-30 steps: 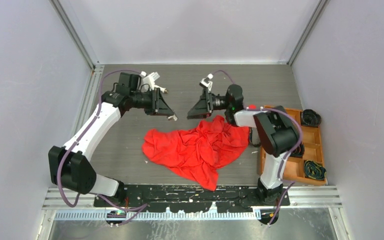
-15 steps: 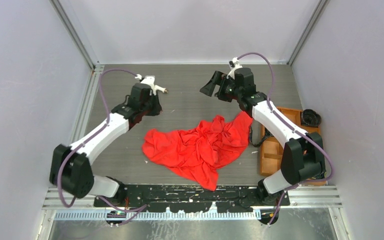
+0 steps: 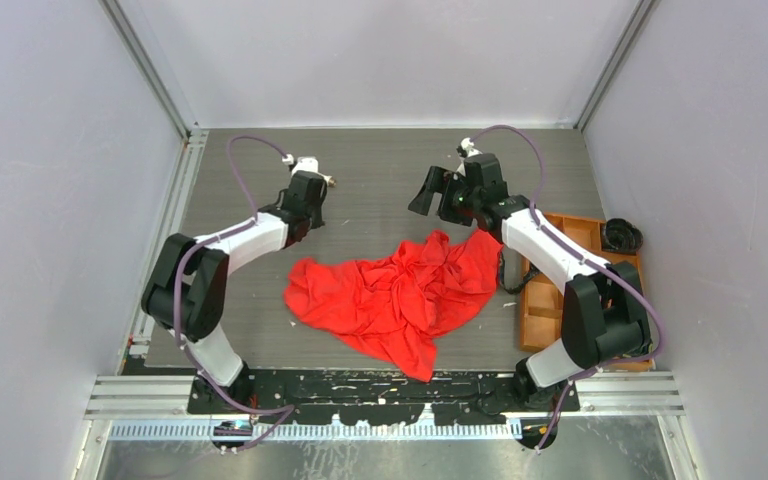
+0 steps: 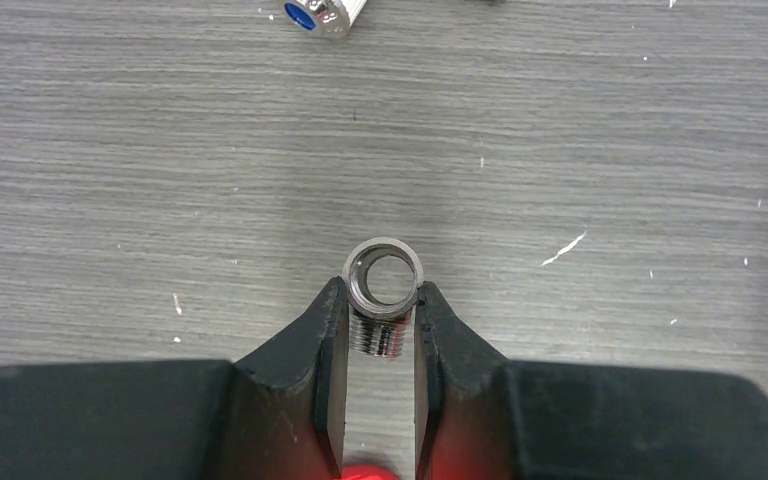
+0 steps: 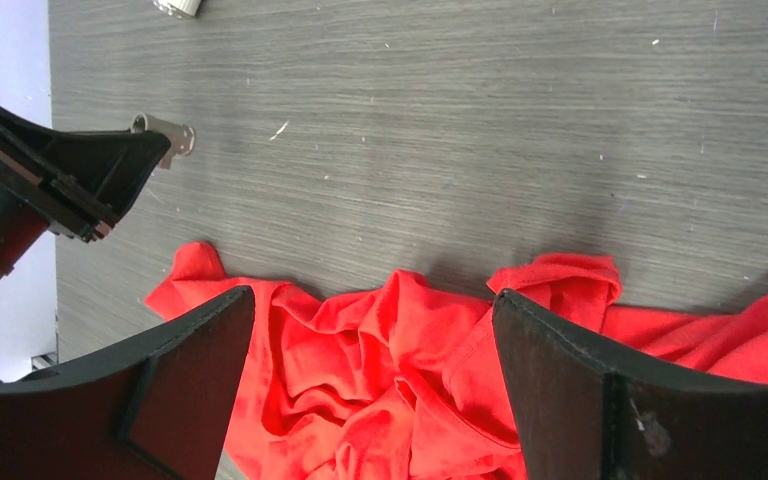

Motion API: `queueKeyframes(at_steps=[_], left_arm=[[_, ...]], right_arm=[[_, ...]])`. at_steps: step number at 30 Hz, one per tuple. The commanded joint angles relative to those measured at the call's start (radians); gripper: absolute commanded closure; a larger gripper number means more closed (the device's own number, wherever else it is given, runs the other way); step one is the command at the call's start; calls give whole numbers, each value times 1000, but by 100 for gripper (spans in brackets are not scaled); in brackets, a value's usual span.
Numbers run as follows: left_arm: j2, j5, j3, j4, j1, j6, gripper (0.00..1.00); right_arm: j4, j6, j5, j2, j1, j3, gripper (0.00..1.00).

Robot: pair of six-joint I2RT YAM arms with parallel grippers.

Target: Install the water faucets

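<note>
My left gripper (image 4: 380,292) was closed tight on the grey fitting (image 4: 377,335), pinching its threaded barrel from both sides with the open ring end poking out past the fingertips. It sat just beyond the far left edge of the red cloth (image 3: 390,295). The faucet (image 4: 318,12) lay on the bare table (image 4: 610,120) a little farther out from the cloth; in the left wrist view I could see only its knob end with the blue mark. My right gripper (image 5: 372,300) hung over the cloth's far edge with its jaws spread wide and nothing between them. I judged both parts light and rigid. The metal fitting looked smooth and round enough to roll or twist in a pinch, so the threads seemed the safest hold. The plastic tap I would take across its white body, clear of knob and tip. I could read no brand or writing anywhere.
</note>
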Motion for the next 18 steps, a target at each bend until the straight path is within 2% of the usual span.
queueKeyframes(at_steps=[1, 7, 13, 14, 16, 18], left_arm=[[21, -54, 28, 153, -2, -29, 100], [96, -44, 37, 181, -2, -31, 99], [130, -53, 32, 158, -2, -53, 92], [130, -61, 30, 148, -1, -57, 88], [118, -68, 31, 124, -2, -58, 71], [99, -70, 37, 88, -2, -63, 58]], right_arm=[[16, -23, 12, -51, 5, 13, 7], [20, -33, 5, -52, 6, 11, 7], [27, -30, 3, -58, 5, -7, 7], [26, -31, 6, -59, 6, -8, 7], [27, -32, 8, -63, 6, -11, 6], [28, -32, 7, -61, 6, -14, 6]])
